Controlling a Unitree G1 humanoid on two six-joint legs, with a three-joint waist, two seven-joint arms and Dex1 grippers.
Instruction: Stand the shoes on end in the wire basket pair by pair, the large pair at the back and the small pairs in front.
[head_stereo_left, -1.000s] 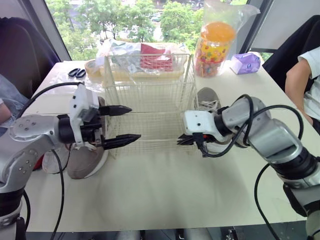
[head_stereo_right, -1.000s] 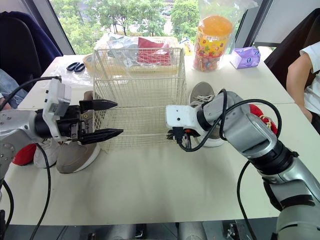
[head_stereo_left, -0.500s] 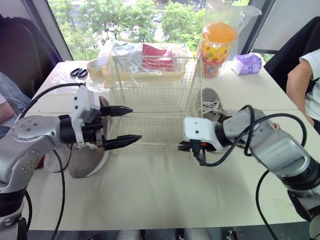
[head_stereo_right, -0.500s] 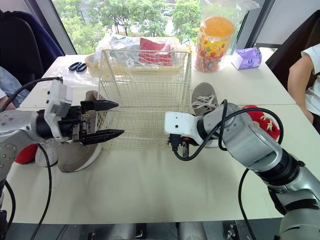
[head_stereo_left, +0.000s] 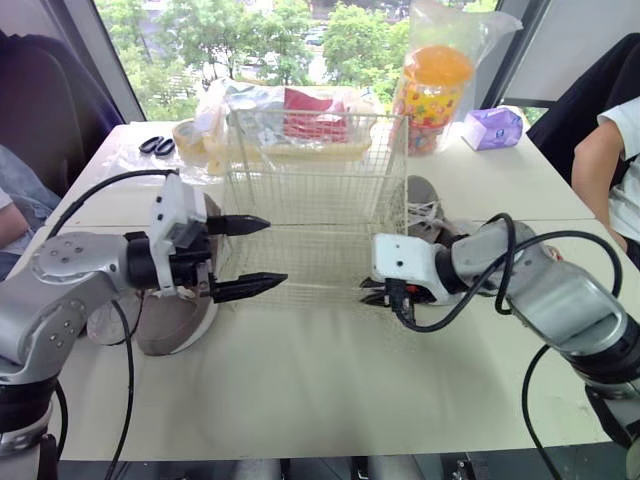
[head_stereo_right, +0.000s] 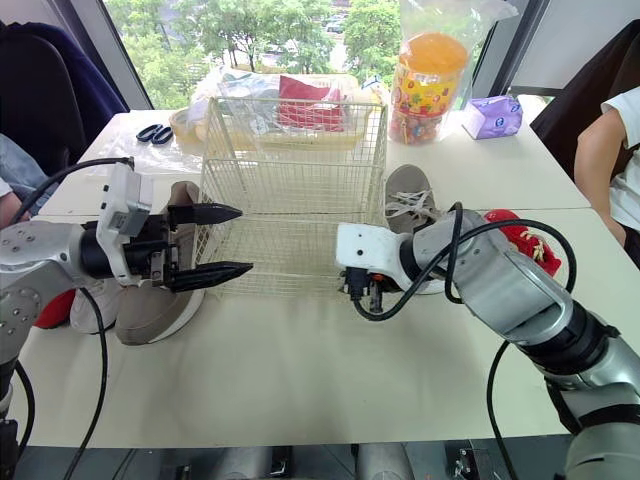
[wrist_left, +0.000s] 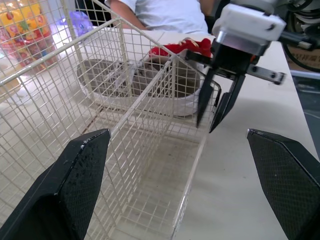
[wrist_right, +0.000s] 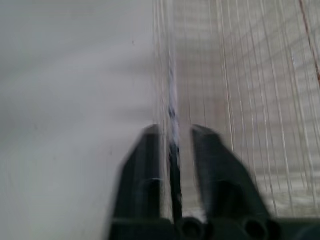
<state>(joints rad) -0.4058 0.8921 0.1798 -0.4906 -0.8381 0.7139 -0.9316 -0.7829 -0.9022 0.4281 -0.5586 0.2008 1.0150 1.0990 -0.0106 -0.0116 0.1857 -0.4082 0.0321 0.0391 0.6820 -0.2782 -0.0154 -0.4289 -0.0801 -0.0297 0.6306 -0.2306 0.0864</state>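
The basket (head_stereo_left: 315, 190) is now sitting further toward the robot's right than a second ago. The right gripper (head_stereo_left: 378, 293) is letting go of its front bottom wire, fingers (wrist_right: 145, 165) nearly closed in the wrist view. The left gripper (head_stereo_left: 276, 252) is hanging wide open and empty beside the basket's left wall

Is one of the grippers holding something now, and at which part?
No, the right gripper is opening around a wire of the cream wire basket at its lower near right corner. The left gripper is open and holds nothing.

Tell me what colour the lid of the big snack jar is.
Orange. The jar lid, behind the wire basket, shows best in the left eye view.
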